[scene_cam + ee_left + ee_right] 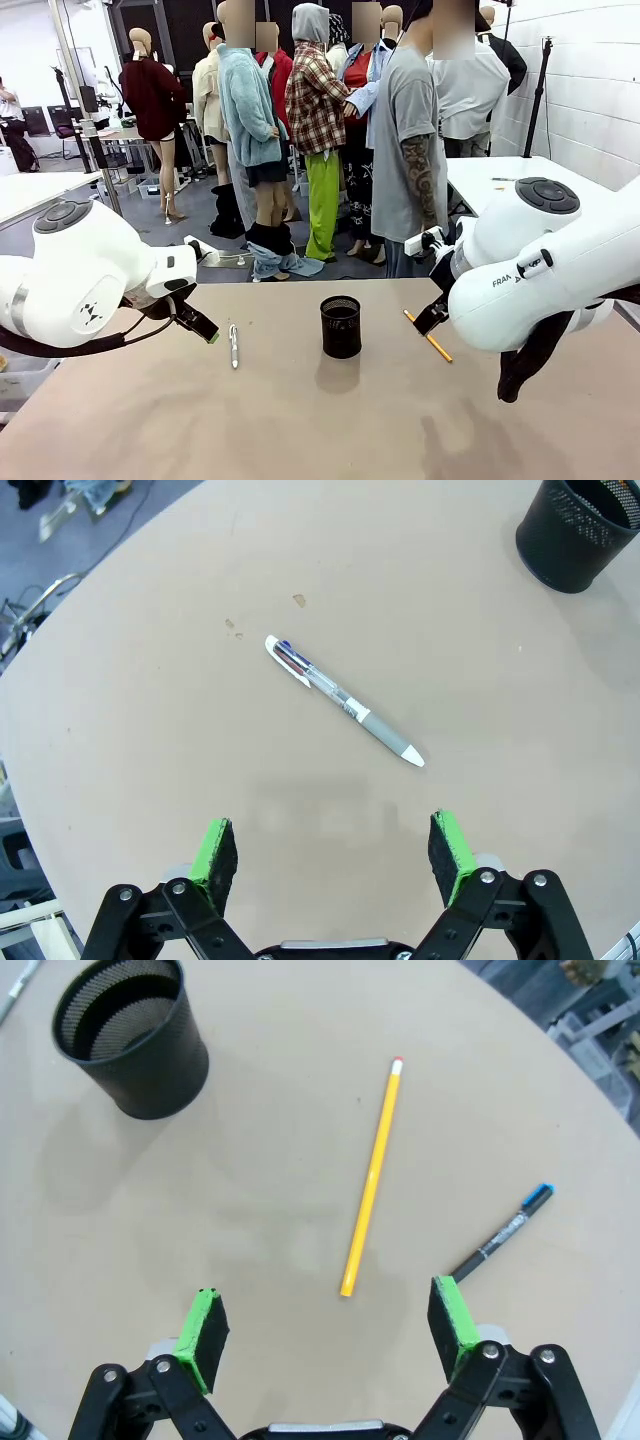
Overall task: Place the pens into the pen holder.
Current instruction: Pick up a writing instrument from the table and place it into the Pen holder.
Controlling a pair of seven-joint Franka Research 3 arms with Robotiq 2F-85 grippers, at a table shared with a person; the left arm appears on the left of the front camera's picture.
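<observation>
A robotics lab — tan worktable (150,730) under the fingers (215,852), a white table (495,178) and painted block wall (590,80) beyond them.

In my left wrist feed, the small black wire-mesh cylindrical cup (575,540) is clipped by the top right corner, so I get only part of its rim and wall. In my right wrist feed, the blue-and-black pen (500,1232) meets the top of a green pad (455,1320) of the right gripper (325,1318), and I cannot see where that end stops. Its pale lettering is too small to read. A sliver of the silver-white pen (20,982) is cut off by the top left corner. From the front, the white right arm (540,270) covers part of the orange-yellow pencil (440,348) and the bench (300,420) beyond it. The left gripper (205,330) is seen nearly edge-on, so I cannot judge its finger gap there.
</observation>
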